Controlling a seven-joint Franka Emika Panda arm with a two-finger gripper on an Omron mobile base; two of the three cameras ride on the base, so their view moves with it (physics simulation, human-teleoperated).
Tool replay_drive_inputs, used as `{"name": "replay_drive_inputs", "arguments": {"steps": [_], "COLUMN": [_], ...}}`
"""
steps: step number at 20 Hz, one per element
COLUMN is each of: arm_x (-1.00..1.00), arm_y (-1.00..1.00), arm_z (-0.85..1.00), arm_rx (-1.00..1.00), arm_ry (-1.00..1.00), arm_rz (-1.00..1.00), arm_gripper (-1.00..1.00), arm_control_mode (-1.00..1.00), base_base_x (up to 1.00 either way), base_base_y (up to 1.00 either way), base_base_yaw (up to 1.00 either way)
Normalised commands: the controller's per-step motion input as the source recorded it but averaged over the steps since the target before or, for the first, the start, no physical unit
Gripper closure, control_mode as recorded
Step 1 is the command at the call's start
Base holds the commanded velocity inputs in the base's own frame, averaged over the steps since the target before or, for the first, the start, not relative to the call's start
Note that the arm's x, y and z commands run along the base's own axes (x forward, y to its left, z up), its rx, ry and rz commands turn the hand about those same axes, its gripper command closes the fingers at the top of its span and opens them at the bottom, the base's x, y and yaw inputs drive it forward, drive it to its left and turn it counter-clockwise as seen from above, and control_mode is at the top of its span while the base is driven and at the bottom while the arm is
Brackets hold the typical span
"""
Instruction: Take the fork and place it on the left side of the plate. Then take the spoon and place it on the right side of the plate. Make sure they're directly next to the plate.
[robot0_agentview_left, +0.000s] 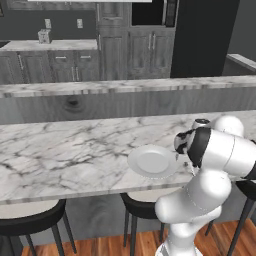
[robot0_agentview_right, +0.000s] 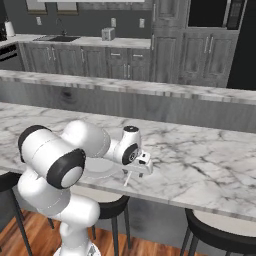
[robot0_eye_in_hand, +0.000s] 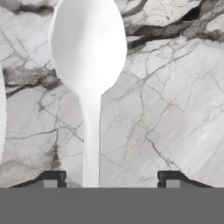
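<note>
Open hand (robot0_eye_in_hand: 111, 177), spoon (robot0_eye_in_hand: 89, 57) on counter (robot0_eye_in_hand: 166, 109)

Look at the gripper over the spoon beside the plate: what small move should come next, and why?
Probably a straight lift away from the counter. In the hand view the gripper stands open, and the spoon lies flat on the marble with its handle near one fingertip, apparently released. The plate sits close beside it, so any sideways motion might nudge the spoon.

Dark stools (robot0_agentview_left: 35, 222) tucked under the marble counter (robot0_agentview_left: 65, 150), grey cabinets (robot0_agentview_right: 125, 60) and a toaster (robot0_agentview_right: 107, 34) behind
</note>
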Motion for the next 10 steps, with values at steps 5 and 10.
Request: {"name": "replay_drive_inputs", "arguments": {"steps": [5, 10], "arm_x": [-0.22, -0.30], "arm_y": [-0.01, 0.00], "arm_z": [0.41, 0.64], "arm_rx": [0.00, 0.00], "arm_ry": [-0.02, -0.02], "arm_rz": [0.00, 0.00], "arm_gripper": [-1.00, -1.00], "arm_control_mode": [-1.00, -1.00], "base_base_x": [0.00, 0.00], "base_base_y": [0.00, 0.00], "base_base_yaw": [0.00, 0.00]}}
